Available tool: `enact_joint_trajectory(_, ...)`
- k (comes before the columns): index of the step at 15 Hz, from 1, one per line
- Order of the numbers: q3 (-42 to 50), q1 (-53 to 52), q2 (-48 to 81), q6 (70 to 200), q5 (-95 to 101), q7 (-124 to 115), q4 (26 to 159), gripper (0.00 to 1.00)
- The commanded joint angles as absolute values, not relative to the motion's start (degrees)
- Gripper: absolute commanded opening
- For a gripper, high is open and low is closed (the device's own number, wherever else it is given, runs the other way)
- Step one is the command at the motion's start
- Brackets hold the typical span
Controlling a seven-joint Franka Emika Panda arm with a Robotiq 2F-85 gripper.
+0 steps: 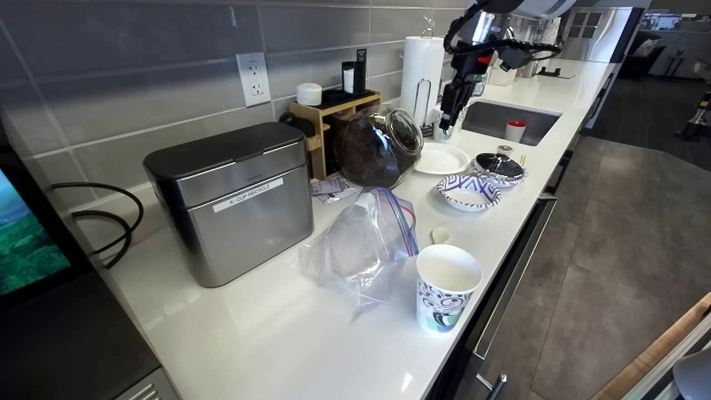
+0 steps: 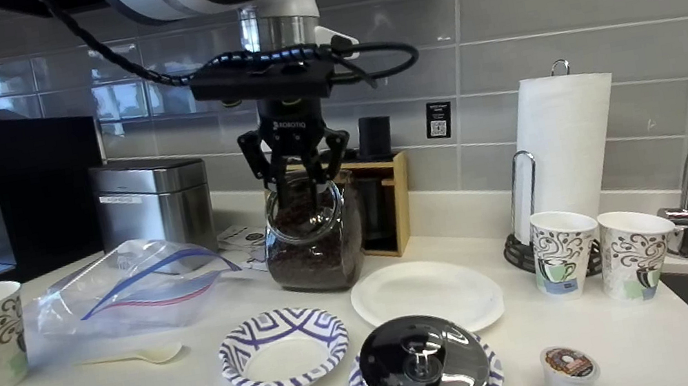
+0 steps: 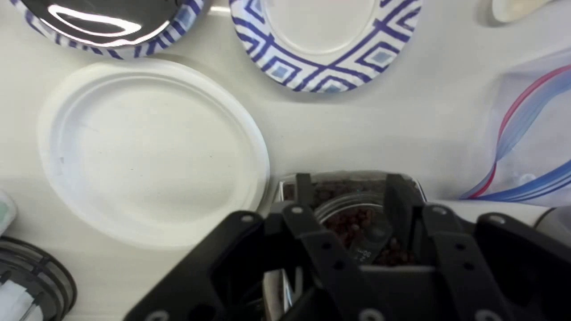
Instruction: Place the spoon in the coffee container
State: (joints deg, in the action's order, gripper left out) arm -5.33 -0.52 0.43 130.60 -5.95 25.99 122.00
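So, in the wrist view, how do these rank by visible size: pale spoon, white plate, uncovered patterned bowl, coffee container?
1. White plate
2. Uncovered patterned bowl, cut off, and coffee container, partly hidden: unsure which looks larger
3. Pale spoon, cut off

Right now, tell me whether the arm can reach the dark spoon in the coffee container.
Probably yes: the end effector stands open near the mouth of the coffee container, and in the wrist view the dark spoon shows between its fingers. The glass rim may crowd them.
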Motion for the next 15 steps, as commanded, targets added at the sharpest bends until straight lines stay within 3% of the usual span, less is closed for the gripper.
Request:
enact_joint_trajectory(1, -3.3, -0.6, -3.4, 130.4, -0.9, 25.9, 126.2, 0.77)
enact_joint_trajectory(4, -1.7, -0.3, -4.8, 136.6, 1.5, 25.5, 130.5, 0.99)
enact_joint_trajectory(9, 1.0, 0.8, -6.2, 150.3, 2.6, 23.6, 139.2, 1.00)
enact_joint_trajectory(15, 3.3, 1.6, -4.4, 152.4, 1.2, 23.5, 140.8, 1.00)
